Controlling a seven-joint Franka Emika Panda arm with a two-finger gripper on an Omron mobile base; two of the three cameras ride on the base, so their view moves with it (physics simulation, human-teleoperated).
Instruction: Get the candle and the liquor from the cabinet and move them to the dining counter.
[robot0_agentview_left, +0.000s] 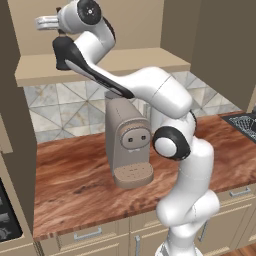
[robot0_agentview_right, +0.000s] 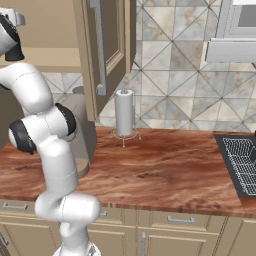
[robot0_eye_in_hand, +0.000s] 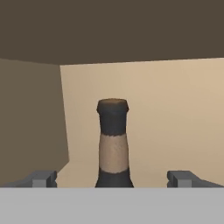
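Note:
The liquor (robot0_eye_in_hand: 113, 144) is a black bottle with a tan band on its thin neck. It stands upright inside the open cabinet (robot0_agentview_left: 115, 62), on the shelf near the left wall. My gripper (robot0_eye_in_hand: 113, 178) is open, with one fingertip on each side of the neck and clear gaps on both sides. In the left base view the arm reaches up into the cabinet, and the bottle is not visible. The candle and the dining counter are out of view.
The cabinet's right door (robot0_agentview_right: 107, 45) hangs open over the wood worktop (robot0_agentview_left: 75, 185). A beige coffee machine (robot0_agentview_left: 127, 142) stands below the cabinet beside the arm. A paper towel roll (robot0_agentview_right: 124, 112) and a dark dish rack (robot0_agentview_right: 242, 162) are further right.

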